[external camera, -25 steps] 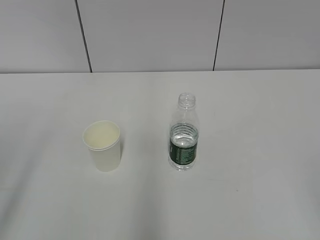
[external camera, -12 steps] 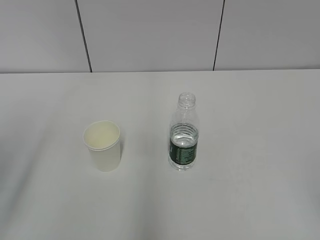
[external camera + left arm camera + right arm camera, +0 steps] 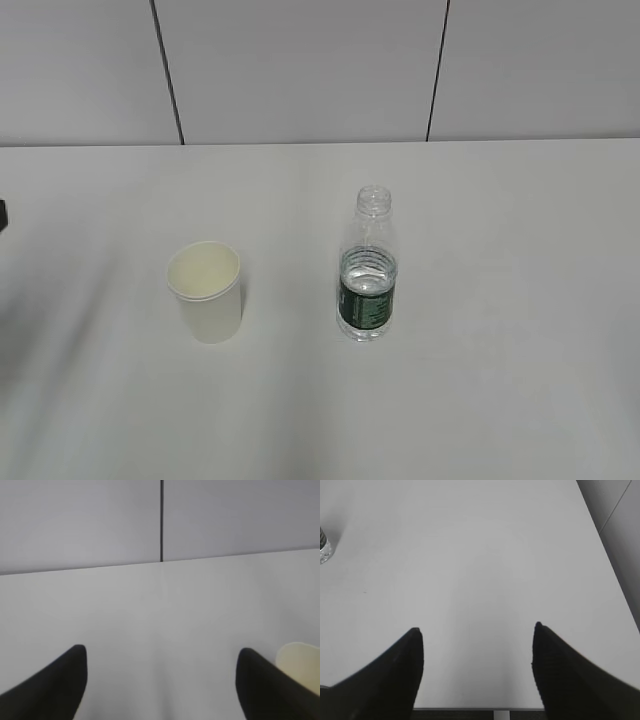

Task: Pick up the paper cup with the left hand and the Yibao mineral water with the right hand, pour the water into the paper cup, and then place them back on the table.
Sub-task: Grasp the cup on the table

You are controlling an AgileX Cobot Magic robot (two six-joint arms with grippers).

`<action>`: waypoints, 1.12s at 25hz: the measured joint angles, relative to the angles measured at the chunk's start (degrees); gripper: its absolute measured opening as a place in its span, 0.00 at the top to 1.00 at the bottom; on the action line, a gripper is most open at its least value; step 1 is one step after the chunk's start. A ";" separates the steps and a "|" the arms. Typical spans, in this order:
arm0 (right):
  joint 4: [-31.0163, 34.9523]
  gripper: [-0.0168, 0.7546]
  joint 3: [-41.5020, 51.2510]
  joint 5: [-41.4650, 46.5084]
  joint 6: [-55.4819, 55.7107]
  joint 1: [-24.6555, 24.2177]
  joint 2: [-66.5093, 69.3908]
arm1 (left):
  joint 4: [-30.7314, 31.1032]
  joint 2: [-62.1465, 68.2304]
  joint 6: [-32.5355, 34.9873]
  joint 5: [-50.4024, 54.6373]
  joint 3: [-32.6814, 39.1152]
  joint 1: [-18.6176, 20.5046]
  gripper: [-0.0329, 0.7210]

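The paper cup (image 3: 205, 291) stands upright on the white table (image 3: 500, 400), left of centre. The Yibao mineral water (image 3: 367, 268), capless and partly filled, stands upright to its right. In the left wrist view my left gripper (image 3: 161, 651) is open over bare table; the cup's rim (image 3: 300, 662) peeks out behind the right finger, outside the jaws. Over the table's near right part, my right gripper (image 3: 476, 628) is open and holds nothing. The bottle's base (image 3: 323, 546) shows at the far left edge of that view, well away from the fingers.
A grey panelled wall (image 3: 300, 70) runs behind the table. In the exterior view a small dark piece of the left arm (image 3: 2, 215) shows at the left edge. The table's near edge (image 3: 470, 709) lies just under the right gripper, and its right edge (image 3: 607, 560) is close by.
A dark piece of the left arm has come into the exterior view at the left edge. The cup and the bottle have not moved.
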 joint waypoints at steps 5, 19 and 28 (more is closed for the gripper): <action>0.00 0.33 0.00 0.00 0.00 0.00 0.00 | 2.70 9.16 -0.21 -5.49 0.00 -6.61 0.17; 0.00 0.33 0.00 0.00 0.00 0.00 0.00 | 16.22 24.47 -12.23 -25.50 7.36 -10.69 0.17; 0.00 0.33 0.00 0.00 0.00 0.00 0.00 | 31.46 42.39 -12.88 -43.15 7.31 -5.83 0.19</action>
